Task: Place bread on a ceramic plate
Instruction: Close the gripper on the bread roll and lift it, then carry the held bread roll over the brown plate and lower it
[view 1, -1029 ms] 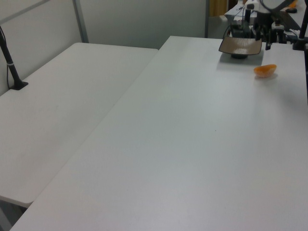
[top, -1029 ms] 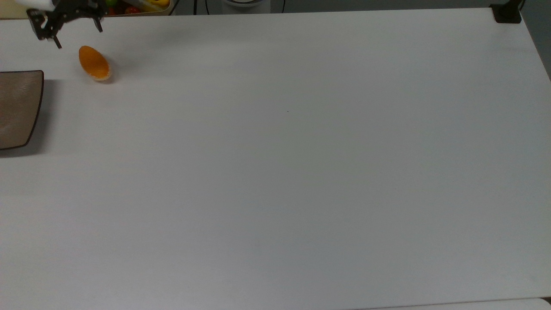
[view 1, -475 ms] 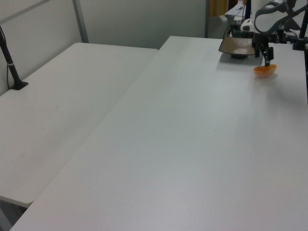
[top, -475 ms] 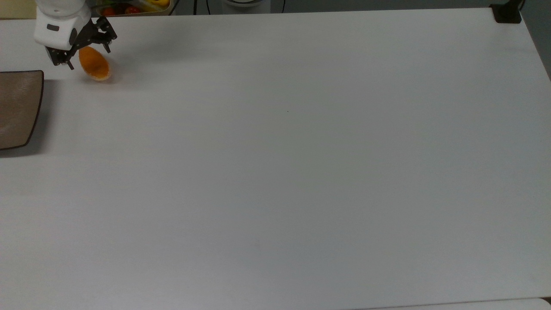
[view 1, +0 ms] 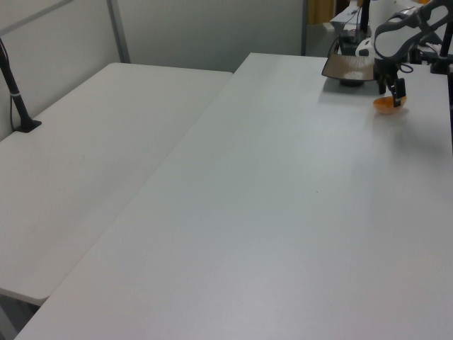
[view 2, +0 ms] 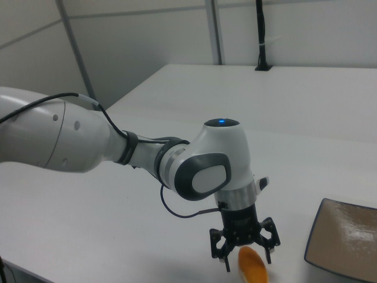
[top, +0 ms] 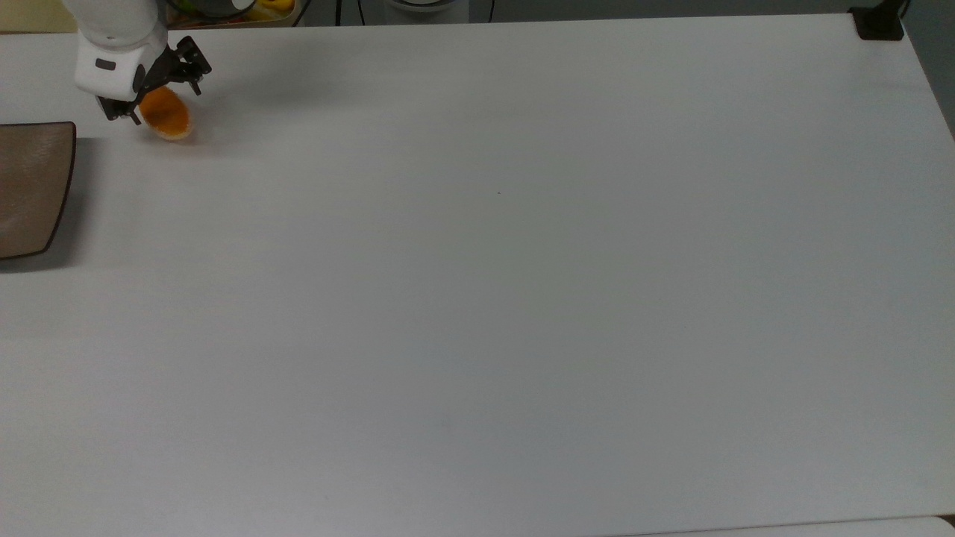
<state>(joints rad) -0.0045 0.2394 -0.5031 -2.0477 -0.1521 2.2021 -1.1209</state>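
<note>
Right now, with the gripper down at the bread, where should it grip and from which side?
Probably across the bread's narrow middle, from straight above. The bun is a small oval lying flat on the table, its long axis slanting in the top view, so its short width suits the span. The open gripper already straddles it, a finger on either side. The ceramic plate sits apart.

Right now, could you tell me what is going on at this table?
A Franka arm has its open gripper lowered around the bread, one finger on either side, apparently about to grasp it. The bun lies on the white table. The ceramic plate sits apart, toward the top view's left, with nothing on it.
</note>
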